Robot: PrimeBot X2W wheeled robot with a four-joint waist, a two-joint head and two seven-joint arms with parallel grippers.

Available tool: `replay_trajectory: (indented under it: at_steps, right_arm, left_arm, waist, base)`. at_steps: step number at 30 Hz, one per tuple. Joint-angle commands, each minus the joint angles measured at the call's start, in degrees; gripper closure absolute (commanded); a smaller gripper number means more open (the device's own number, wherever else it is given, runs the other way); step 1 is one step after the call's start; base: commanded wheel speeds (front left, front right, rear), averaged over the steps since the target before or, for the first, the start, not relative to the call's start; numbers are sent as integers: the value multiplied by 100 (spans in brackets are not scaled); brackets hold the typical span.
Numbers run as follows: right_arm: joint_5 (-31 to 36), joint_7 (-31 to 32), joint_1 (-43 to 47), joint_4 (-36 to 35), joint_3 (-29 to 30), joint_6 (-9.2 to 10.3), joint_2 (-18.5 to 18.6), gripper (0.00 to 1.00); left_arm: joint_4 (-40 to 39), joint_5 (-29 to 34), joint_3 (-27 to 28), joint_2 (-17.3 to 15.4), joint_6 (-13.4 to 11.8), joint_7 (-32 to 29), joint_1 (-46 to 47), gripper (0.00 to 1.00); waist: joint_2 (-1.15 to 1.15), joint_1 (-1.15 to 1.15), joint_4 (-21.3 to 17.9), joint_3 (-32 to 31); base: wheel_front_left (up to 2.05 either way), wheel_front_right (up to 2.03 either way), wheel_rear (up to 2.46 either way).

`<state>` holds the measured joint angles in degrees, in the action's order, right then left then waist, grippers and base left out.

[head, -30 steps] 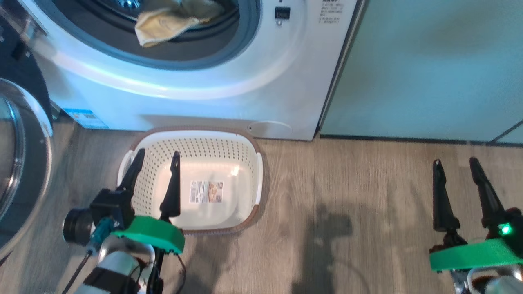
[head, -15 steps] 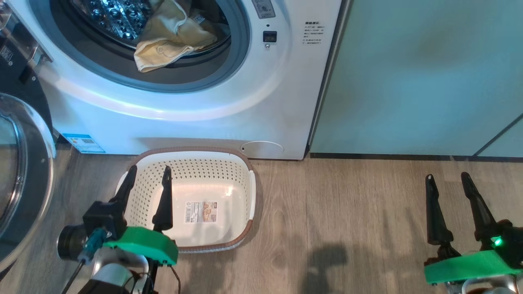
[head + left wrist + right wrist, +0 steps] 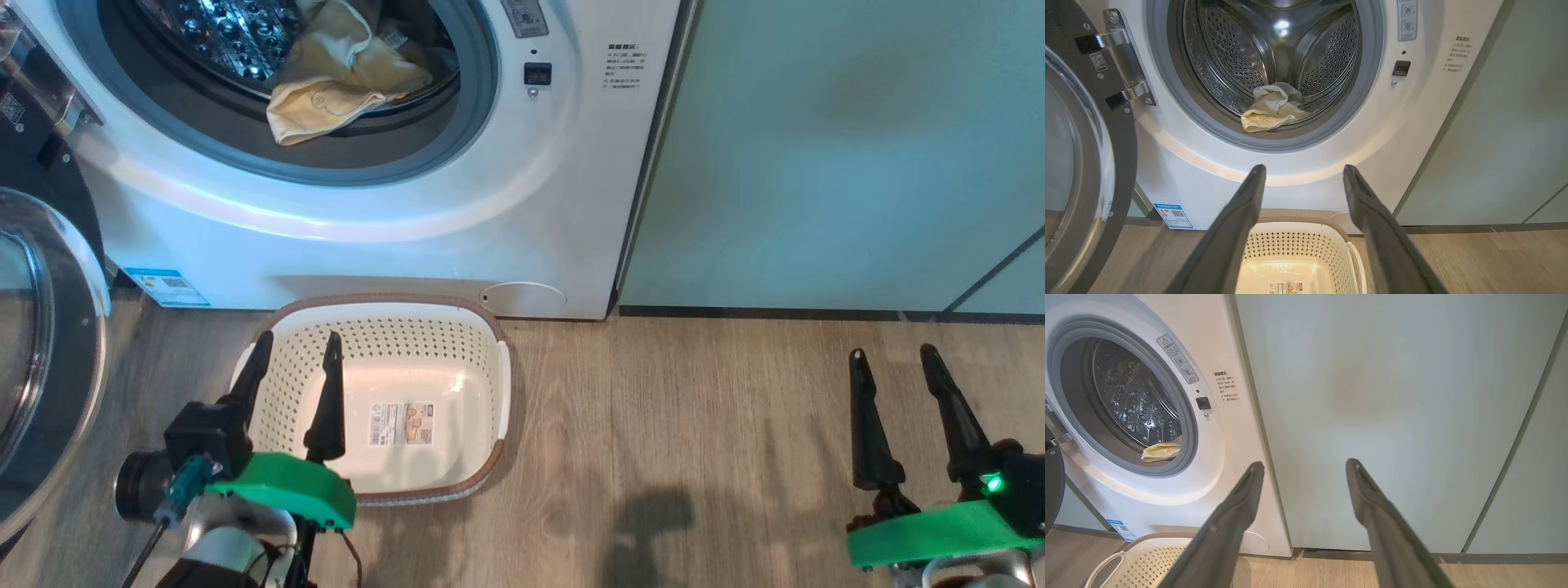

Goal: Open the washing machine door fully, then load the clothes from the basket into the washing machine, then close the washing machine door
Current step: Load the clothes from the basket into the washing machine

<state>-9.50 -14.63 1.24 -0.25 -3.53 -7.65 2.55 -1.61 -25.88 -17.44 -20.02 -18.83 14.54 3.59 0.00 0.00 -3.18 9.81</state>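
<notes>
Grey plank floor [image 3: 694, 425] meets pale green cabinet doors [image 3: 816, 163] and the white washing machine [image 3: 555, 204]. The washing machine door [image 3: 49, 343] stands open at its left. The clothes [image 3: 343, 73] lie at the mouth of the drum [image 3: 1229, 49]. The basket [image 3: 392, 310] sits on the floor before the machine, label [image 3: 402, 425] showing inside. Left hand [image 3: 299, 336] hovers spread over it; right hand [image 3: 891, 351] spread above the floor

The grey-ringed mouth of the large white front-loading washing machine [image 3: 457, 204] stood unblocked, with pale yellow soft clothes [image 3: 335, 82] draped on its lower lip. Its round black-rimmed glass door [image 3: 49, 367] hung wide at left. A cream perforated plastic basket [image 3: 392, 327] sat just before the machine's base. The wooden floor [image 3: 694, 425] lay bare to its right.
</notes>
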Motion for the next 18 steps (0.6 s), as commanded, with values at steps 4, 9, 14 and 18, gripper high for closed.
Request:
replay_trajectory:
  at_steps: [4, 9, 14, 18]
  right_arm:
    - [-36, -37, -85, -187, -140, 16, 32, 0]
    - [-59, -37, -144, -222, -157, 16, 32, 0]
    - [-85, -37, -248, -286, -140, 16, 32, 0]
    - [-99, -37, -353, -348, -104, 16, 32, 0]
  left_arm:
    - [-138, -42, 209, -156, 10, -6, 241, 0]
    - [-65, -46, 182, -126, 35, -12, 430, 0]
    - [60, -92, 197, -126, 125, -24, 736, 0]
    - [234, -133, 192, -113, 253, -26, 1109, 0]
  waist:
    - [0, 0, 5, 81]
    - [0, 0, -10, 229]
    - [0, 0, -20, 530]
    - [0, 0, -30, 851]
  base:
    - [0, 0, 0]
    - [0, 0, 0]
    - [0, 0, 0]
    - [0, 0, 0]
